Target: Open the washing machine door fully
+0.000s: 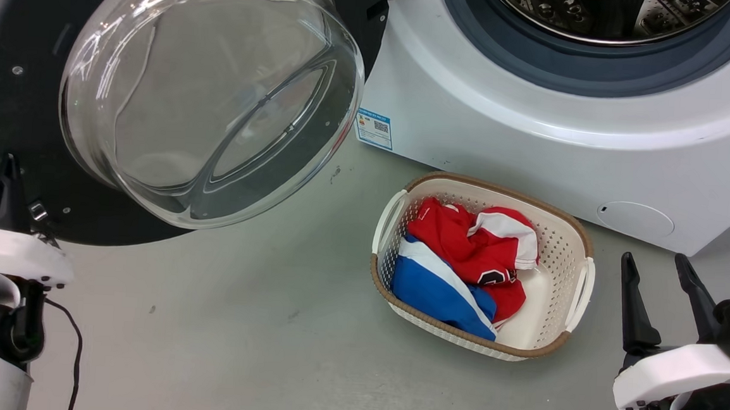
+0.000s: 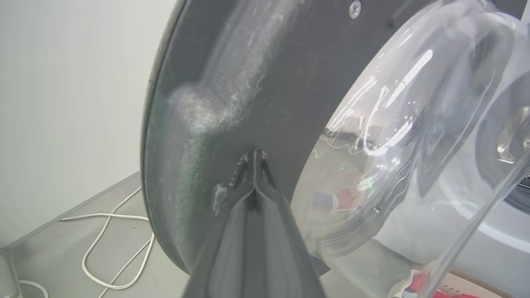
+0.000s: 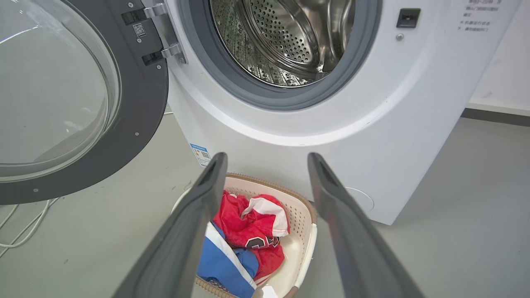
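Finding: the washing machine door point(image 1: 213, 94) stands swung out on its hinge point(image 3: 165, 31) at the nine o'clock side of the drum point(image 3: 285, 37). Its glass bowl faces the room and the opening is uncovered.

The left gripper point(image 2: 254, 159) has its fingers clenched together on nothing. The joined tips appear to rest against the black inner face, at about seven o'clock of the bowl, near the rim. Judged purpose: a closed tip serves as a blunt pusher, and contact far from the hinge gives good leverage to widen the swing.

The right gripper point(image 1: 653, 260) has its fingers released and spread, hanging over the floor at three o'clock of the laundry basket point(image 1: 581, 243), apparently parked clear of the door's arc.

Whether the door has reached its stop cannot be told.
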You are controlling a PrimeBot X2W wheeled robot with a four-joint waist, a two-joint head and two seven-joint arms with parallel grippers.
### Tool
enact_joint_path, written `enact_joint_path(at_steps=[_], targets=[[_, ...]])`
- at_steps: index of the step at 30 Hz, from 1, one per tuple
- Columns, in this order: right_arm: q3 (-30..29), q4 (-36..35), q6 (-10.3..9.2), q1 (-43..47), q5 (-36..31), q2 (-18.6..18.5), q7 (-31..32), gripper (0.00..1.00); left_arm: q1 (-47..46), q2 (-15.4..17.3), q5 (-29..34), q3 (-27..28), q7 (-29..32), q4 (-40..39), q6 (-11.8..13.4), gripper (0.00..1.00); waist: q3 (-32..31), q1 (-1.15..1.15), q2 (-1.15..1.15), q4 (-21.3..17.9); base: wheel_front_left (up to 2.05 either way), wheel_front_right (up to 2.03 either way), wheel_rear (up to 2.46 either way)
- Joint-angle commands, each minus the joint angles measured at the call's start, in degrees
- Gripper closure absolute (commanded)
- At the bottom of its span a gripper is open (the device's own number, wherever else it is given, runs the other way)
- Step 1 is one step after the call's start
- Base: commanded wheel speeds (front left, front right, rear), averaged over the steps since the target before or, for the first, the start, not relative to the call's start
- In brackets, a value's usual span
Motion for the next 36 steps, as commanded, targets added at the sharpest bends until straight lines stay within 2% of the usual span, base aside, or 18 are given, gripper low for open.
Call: enact_joint_path(at_steps=[1, 9, 18, 24, 36], targets=[[0.03, 0.29, -0.02, -0.84, 0.0, 0.08, -0.29, 0.0, -1.54, 0.17, 0.93, 1.44, -0.4, 0.47, -0.29, 1.0, -0.02, -0.01, 0.0, -0.16, 0.0, 0.0, 0.0], [0.25, 1.97, -0.02, -0.25, 0.97, 0.08, -1.34, 0.0, 1.57, -2.74, 5.13, 6.11, -0.35, 0.14, -1.96, 1.0, -1.99, -0.01, 0.0, -0.88, 0.0, 0.0, 0.0], [0.69, 4.4, -0.02, 1.78, 2.56, 0.08, -2.91, 0.0, 10.14, -8.04, 11.42, 8.64, -0.3, -8.26, -1.62, 1.0, -6.89, -0.01, 0.0, -1.03, 0.0, 0.0, 0.0], [1.26, 5.73, -0.02, 3.51, 3.95, 0.08, -3.99, 0.0, 17.47, -11.36, 13.69, 6.16, 0.01, -12.66, -1.44, 1.0, -10.62, -0.01, 0.0, -1.75, 0.0, 0.0, 0.0], [1.85, 5.59, -0.02, 6.42, 4.75, 0.08, -3.99, 0.0, 25.05, -14.69, 17.18, -0.91, 2.85, -21.71, -0.23, 1.0, -14.22, -0.01, 0.0, -5.75, 0.0, 0.0, 0.0]])
